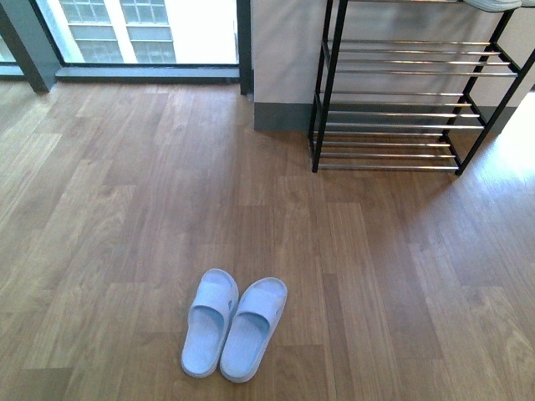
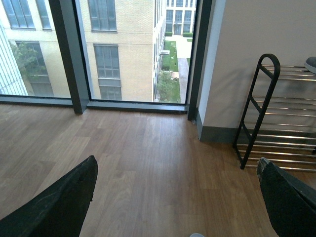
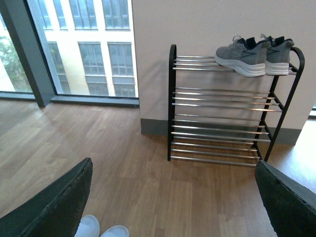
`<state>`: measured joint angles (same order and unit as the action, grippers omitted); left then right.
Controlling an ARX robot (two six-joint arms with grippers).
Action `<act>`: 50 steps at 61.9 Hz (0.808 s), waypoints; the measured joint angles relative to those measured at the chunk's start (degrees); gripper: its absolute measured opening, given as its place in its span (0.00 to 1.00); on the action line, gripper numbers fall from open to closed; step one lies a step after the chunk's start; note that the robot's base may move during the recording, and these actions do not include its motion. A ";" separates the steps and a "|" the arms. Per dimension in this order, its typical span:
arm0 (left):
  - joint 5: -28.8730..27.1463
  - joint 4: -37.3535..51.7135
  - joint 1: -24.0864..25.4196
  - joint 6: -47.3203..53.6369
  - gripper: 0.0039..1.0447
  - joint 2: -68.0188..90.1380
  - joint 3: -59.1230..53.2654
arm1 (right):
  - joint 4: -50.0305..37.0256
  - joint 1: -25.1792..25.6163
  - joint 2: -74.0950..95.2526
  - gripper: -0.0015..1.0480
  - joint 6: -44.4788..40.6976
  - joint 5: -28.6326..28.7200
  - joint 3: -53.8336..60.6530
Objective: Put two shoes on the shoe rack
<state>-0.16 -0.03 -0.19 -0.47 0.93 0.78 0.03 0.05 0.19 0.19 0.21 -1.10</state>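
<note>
Bright daylight from the overexposed windows (image 1: 142,29) leaves soft glare on the floor (image 1: 125,209); focus is sharp.

The wood-plank floor (image 1: 117,217) carries a pair of pale blue slippers (image 1: 234,324), side by side and touching, toes pointing away from the robot. Well beyond them, the rack (image 3: 222,104) stands on the floor against the wall. Two grey shoes (image 3: 242,55) sit together on its top shelf, toward the right end.

Two grey sneakers (image 3: 242,54) sit side by side on the top shelf of the shoe rack (image 3: 171,98), at the end away from the window (image 3: 94,49). The right gripper (image 3: 174,167) is spread wide above the wooden floor (image 3: 148,173), with pale slippers (image 3: 101,229) peeking in near one finger.
</note>
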 joint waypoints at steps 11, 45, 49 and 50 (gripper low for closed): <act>0.07 0.02 0.00 0.00 0.91 0.00 0.00 | 0.00 0.00 0.04 0.91 0.00 -0.07 0.00; 0.15 0.00 0.00 0.02 0.91 0.00 0.00 | 0.00 0.00 0.04 0.91 0.00 -0.26 0.00; 0.15 0.00 0.00 0.02 0.91 0.00 0.00 | 0.00 0.00 0.02 0.91 0.00 -0.22 0.00; 0.13 0.00 0.00 0.02 0.91 0.00 0.00 | 0.00 -0.02 0.00 0.91 -0.02 -0.22 0.00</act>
<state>-0.03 -0.03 -0.19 -0.45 0.93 0.78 0.03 0.03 0.19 0.16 -0.01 -1.10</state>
